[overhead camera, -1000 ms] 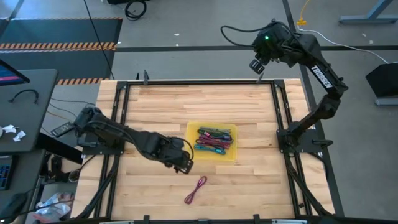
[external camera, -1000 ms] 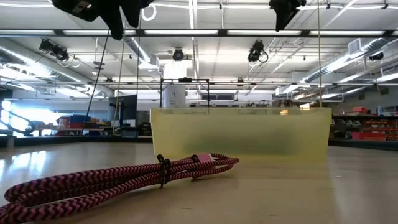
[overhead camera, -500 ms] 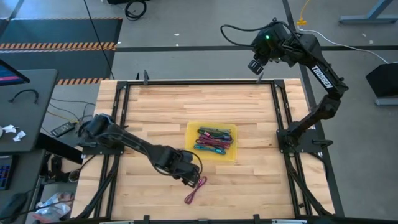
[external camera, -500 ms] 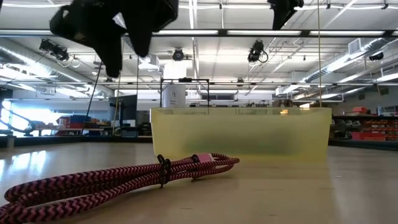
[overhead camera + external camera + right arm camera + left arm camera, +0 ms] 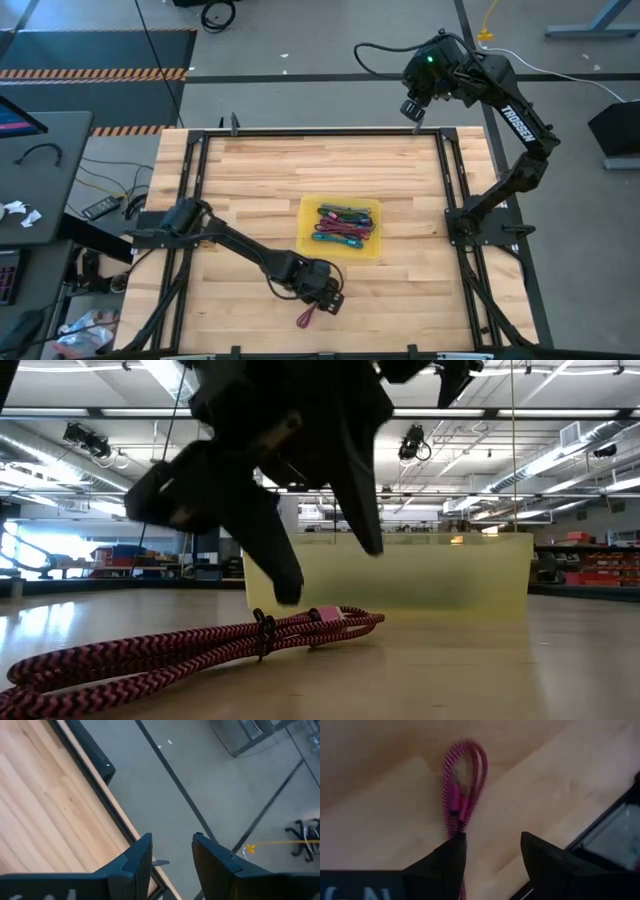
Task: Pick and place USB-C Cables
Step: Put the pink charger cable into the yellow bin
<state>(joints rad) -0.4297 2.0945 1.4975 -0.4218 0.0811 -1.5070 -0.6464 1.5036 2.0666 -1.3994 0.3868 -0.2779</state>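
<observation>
A magenta braided USB-C cable (image 5: 305, 318), bundled into a long loop, lies flat on the wooden table near its front edge. In the low view the cable (image 5: 200, 645) stretches in front of the yellow tray (image 5: 500, 575). My left gripper (image 5: 328, 298) hangs open just over the cable's far end. In the left wrist view the left gripper (image 5: 490, 850) has one finger (image 5: 451, 857) above the cable (image 5: 462, 785); I see no touch. Several more cables (image 5: 342, 226) lie in the tray (image 5: 306, 232). My right gripper (image 5: 412, 106) waits open, high over the table's far edge.
A black metal frame (image 5: 190, 190) runs along the table's sides. Bare wood lies left and right of the loose cable. The right wrist view looks past the table's far edge (image 5: 95, 795) to the grey floor (image 5: 200, 785).
My left gripper has come down and moved toward the table's near edge and a little right, from beside the tray's left corner to just over the magenta cable, tipping its fingers more steeply down. The cable has stayed where it was.
</observation>
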